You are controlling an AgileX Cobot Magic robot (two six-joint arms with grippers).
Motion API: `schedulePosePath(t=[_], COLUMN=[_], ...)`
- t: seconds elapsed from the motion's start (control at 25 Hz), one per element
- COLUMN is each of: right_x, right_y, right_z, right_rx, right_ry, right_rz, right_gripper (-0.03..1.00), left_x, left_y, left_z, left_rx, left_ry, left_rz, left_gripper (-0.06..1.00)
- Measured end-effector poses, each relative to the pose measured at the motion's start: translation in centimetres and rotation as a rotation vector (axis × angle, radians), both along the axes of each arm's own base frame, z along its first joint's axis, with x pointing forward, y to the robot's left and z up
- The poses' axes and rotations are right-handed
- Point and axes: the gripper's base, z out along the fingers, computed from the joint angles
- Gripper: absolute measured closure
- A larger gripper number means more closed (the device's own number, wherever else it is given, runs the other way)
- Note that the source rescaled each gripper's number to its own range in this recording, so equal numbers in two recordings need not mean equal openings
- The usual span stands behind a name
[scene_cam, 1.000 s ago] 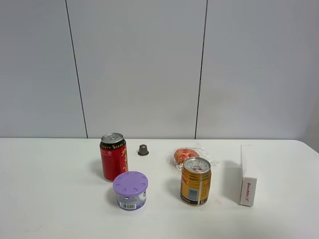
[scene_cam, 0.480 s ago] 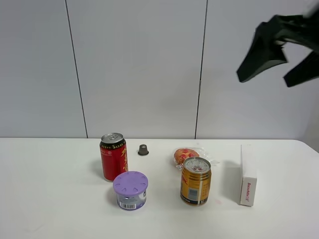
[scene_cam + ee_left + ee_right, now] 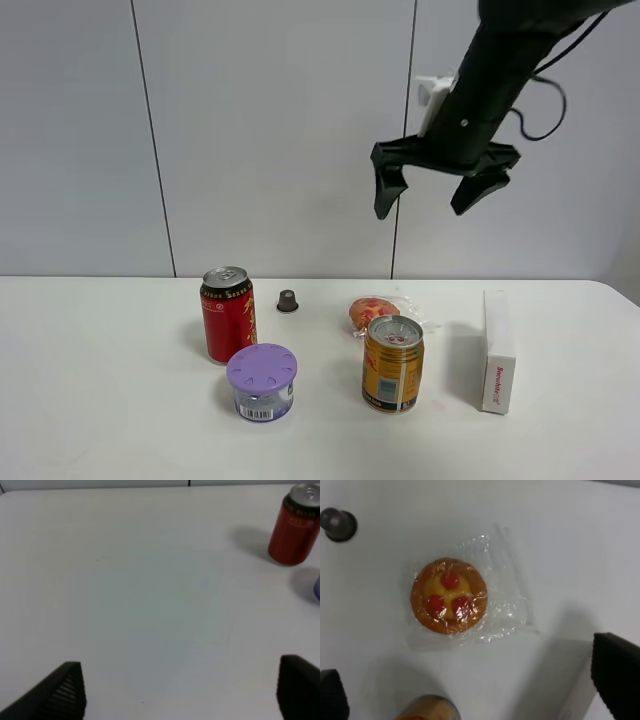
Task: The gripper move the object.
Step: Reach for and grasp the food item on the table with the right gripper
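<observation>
The bun (image 3: 371,311), golden-brown with red spots and sealed in crinkly clear wrap, lies on the white table just behind the gold drink can (image 3: 392,364). The right wrist view shows it from straight above (image 3: 449,595). My right gripper (image 3: 433,196) hangs open and empty high above the bun; its fingertips (image 3: 616,680) show at the edges of the right wrist view. My left gripper (image 3: 180,690) is open and empty high over bare table to the left of the red can (image 3: 294,526). The left arm is out of the exterior view.
A red can (image 3: 228,314) and a purple-lidded tub (image 3: 262,381) stand left of the gold can. A small dark cap (image 3: 288,300) sits behind them and shows in the right wrist view (image 3: 338,524). A white box (image 3: 497,352) stands on edge at the right.
My right arm has swung in from the upper right and now hangs above the bun with its fingers pointing down. The things on the table have not moved.
</observation>
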Motion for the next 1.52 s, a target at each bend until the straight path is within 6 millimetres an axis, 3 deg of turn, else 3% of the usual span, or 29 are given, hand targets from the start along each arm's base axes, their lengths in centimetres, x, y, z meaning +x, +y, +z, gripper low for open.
schedulePosePath(t=[0.28, 0.6, 1.52], right_x=[3.5, 4.8, 6.2], right_y=[3.5, 4.1, 4.6], right_z=[-5.7, -11.6, -16.1], right_rx=[-0.078, -0.111, -0.096], right_ry=[0.113, 0.177, 0.123], right_rz=[0.043, 0.020, 0.016], right_gripper=[-0.03, -0.03, -0.03], left_x=[0.0, 0.0, 0.0], left_y=[0.0, 0.0, 0.0], left_z=[0.0, 0.0, 0.0], left_rx=[0.000, 0.000, 0.000], left_ry=[0.001, 0.001, 0.001], left_rz=[0.000, 0.000, 0.000], left_gripper=[-0.06, -0.06, -0.06])
